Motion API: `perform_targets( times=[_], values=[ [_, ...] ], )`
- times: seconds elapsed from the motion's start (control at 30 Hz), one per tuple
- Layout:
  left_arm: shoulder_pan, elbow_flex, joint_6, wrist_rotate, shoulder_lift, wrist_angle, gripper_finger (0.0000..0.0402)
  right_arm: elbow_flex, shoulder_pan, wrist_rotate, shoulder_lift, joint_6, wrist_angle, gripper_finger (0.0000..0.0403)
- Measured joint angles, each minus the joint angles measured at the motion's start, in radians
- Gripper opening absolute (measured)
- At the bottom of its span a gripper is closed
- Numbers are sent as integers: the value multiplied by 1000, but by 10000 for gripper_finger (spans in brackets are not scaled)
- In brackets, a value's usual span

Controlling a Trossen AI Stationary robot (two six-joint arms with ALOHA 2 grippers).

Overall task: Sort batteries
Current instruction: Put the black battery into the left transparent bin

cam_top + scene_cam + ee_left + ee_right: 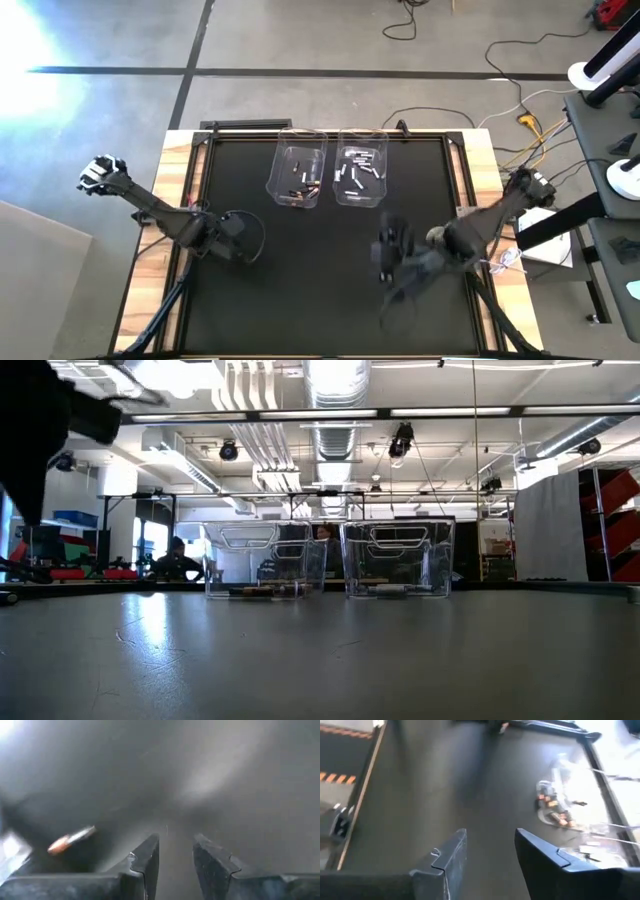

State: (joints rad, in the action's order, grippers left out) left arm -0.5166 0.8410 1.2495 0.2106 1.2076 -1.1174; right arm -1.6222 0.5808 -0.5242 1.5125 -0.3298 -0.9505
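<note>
both bins [297, 176] hold batteries [303, 189]; one battery [71, 839] lies loose on the bench [320, 290] near the parted, empty left hand [175, 855]. right hand [487, 857] parted, empty too.

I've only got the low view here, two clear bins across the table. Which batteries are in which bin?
Observer: The bin on the left arm's side holds dark batteries with red marks. The other bin holds silvery-white batteries.
Operator: Any loose ones on the mat?
Observer: One. The left wrist view shows a loose battery with an orange-red end lying beside the left claw.
Operator: Is either claw carrying anything?
Observer: No. The left claw and the right claw are both open with nothing between their fingers.
</note>
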Motion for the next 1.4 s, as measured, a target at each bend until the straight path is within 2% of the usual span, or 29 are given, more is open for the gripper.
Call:
perform_targets(
  times=[0.17,0.37,0.67,0.9,1.1,1.23,1.4],
  values=[
    [95,-4,-66,-104,76,-161,95,8,101,-50,60,-40,4,183],
    [200,-13,-310,-159,172,-158,95,8,151,-54,133,-92,-3,205],
    [328,-88,-543,-235,298,-162,95,8,177,-53,186,-144,-15,232],
    [381,-121,-603,-219,397,-142,96,8,181,-53,193,-143,-16,244],
    [428,-124,-718,-194,497,-141,96,8,179,-54,193,-142,-14,242],
    [452,-124,-797,-121,558,-134,96,8,178,-54,193,-142,-13,241],
    [461,-124,-897,-84,612,-88,96,7,179,-53,193,-142,-14,245]
  ],
)
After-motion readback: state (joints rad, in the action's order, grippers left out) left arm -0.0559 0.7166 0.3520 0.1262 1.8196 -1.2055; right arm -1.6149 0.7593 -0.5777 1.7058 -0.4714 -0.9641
